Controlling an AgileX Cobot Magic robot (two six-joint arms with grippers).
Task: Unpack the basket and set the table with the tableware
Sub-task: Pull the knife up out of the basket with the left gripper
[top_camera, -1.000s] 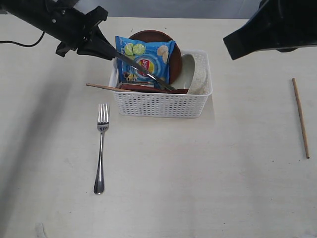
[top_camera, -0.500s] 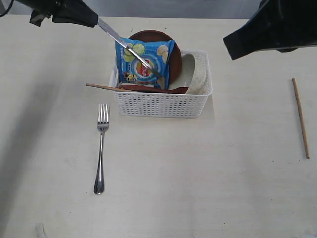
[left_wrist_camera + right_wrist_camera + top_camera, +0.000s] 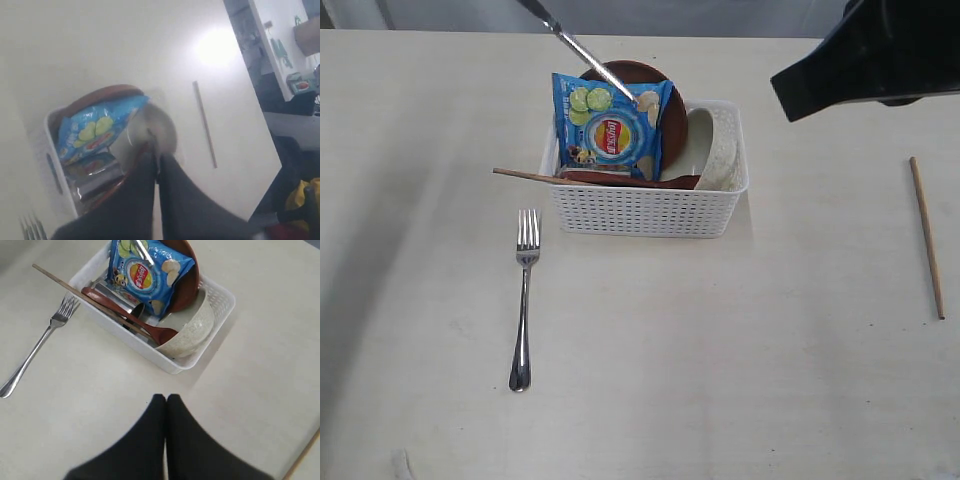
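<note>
The white basket (image 3: 645, 212) stands mid-table and holds a brown plate (image 3: 665, 95), an off-white bowl (image 3: 718, 150), a dark wooden spoon (image 3: 125, 315) and a chopstick (image 3: 525, 175) poking out on its left. A steel knife (image 3: 582, 52) hangs tilted above the basket, its handle running off the top edge. My left gripper (image 3: 157, 159) is shut on the knife; in the exterior view it is out of sight. The fork (image 3: 524, 300) lies left of the basket, and another chopstick (image 3: 927, 237) lies far right. My right gripper (image 3: 166, 397) is shut and empty, above bare table (image 3: 740, 350).
A blue chip bag (image 3: 612, 125) leans upright against the plate inside the basket, with something shiny and steel (image 3: 114, 291) under it. The right arm's dark body (image 3: 870, 55) hovers at the upper right of the exterior view.
The left gripper has risen up and away out of the exterior view's top, drawing the knife out of the basket. The right arm and everything else stayed put.
</note>
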